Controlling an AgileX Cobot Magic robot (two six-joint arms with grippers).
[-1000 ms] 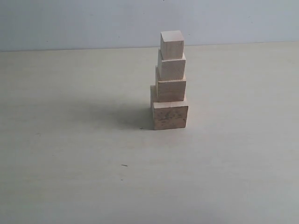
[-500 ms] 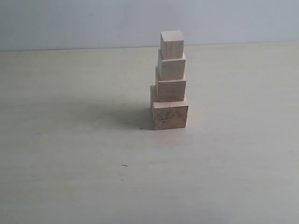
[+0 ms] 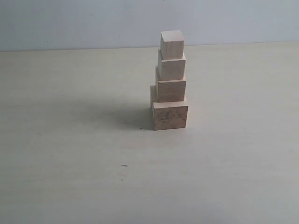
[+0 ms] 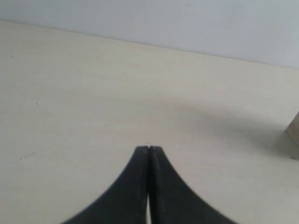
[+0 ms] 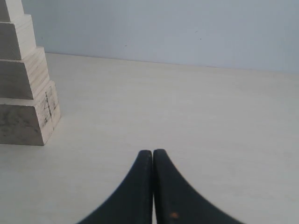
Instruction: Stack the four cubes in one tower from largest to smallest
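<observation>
The tower [image 3: 170,81] stands on the pale table [image 3: 70,140], a little to the right of the middle and toward the back, near the light blue wall [image 3: 93,23]. It is made of four wooden cubes, one on top of the other. The biggest cube [image 3: 170,115] is at the bottom, and it is darker, with brown spots in the wood. The second cube [image 3: 171,89] sits on it, then the third cube [image 3: 172,67], and the smallest cube [image 3: 172,44] is on the very top. Each one is smaller than the one under it, so the sides look like little steps. The tower stands straight up. Its shadow [image 3: 112,114] lies on the table to the left.

The left gripper [image 4: 148,149] is down low over the table and points across it toward the wall. Its two black fingers are pressed tight together with nothing between them. Only a corner of the biggest cube peeks in at the edge of that wrist view, so this gripper is well away from the tower.

The right gripper [image 5: 153,151] is low over the table too and also points toward the wall. Its fingers are squeezed together and hold nothing. The tower is near it, off to one side, and the gripper does not touch it.
</observation>
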